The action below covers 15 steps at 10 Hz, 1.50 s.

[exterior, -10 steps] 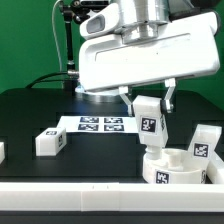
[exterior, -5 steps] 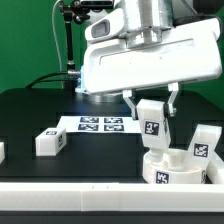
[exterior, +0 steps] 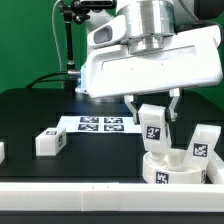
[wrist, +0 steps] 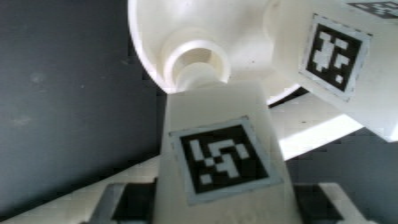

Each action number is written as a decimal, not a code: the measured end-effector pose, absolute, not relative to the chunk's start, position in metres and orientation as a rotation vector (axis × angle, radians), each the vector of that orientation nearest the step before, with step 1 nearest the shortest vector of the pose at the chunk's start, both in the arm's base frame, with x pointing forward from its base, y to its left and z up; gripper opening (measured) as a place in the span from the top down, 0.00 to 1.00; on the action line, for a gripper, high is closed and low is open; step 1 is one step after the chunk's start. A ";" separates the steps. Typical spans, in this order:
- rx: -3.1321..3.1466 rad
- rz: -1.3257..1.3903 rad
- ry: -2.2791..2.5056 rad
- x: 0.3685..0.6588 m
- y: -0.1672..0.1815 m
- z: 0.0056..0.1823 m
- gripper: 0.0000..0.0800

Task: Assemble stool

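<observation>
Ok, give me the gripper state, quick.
Gripper: closed, holding a white stool leg.

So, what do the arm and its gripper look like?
The arm ends in a round, silver-grey wrist section. Below it, the gripper has a wide, boxy white body with rounded edges and two thin light grey fingers. No markings show on the white body.

A tagged leg (wrist: 217,150) points at a socket (wrist: 196,68) in the seat (wrist: 222,22), perhaps touching.
</observation>
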<state>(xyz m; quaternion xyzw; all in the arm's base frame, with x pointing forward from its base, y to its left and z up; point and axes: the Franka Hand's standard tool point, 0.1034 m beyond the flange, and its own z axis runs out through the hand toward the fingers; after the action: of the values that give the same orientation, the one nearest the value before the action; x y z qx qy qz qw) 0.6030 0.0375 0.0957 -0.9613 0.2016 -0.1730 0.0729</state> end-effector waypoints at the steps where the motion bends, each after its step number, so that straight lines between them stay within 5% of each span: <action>1: -2.888 -0.520 0.606 0.603 0.038 0.096 0.59; 15: -2.907 -0.563 0.608 0.597 0.035 0.080 0.59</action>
<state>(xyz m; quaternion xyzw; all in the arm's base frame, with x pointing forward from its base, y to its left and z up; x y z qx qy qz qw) 0.5972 0.0349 0.0804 -0.9600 0.2007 -0.1859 0.0592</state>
